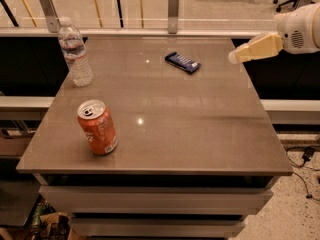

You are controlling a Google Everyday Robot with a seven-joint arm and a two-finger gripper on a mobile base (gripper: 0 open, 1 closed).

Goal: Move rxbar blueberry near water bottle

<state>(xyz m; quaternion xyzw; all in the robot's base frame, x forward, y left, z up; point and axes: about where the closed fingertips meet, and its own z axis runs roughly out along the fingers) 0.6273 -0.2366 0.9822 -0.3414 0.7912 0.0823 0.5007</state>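
The rxbar blueberry (183,62) is a small flat dark blue bar lying on the far middle of the grey table (200,134). The water bottle (75,53) stands upright at the table's far left, clear with a white cap and a white-and-red label. My gripper (237,57) is at the right edge of the view, above the table's far right corner, to the right of the bar and apart from it. It holds nothing that I can see.
An orange soda can (98,127) stands upright near the table's front left. A railing with metal posts (173,4) runs behind the table. The floor drops away to the right, with cables (305,156) on it.
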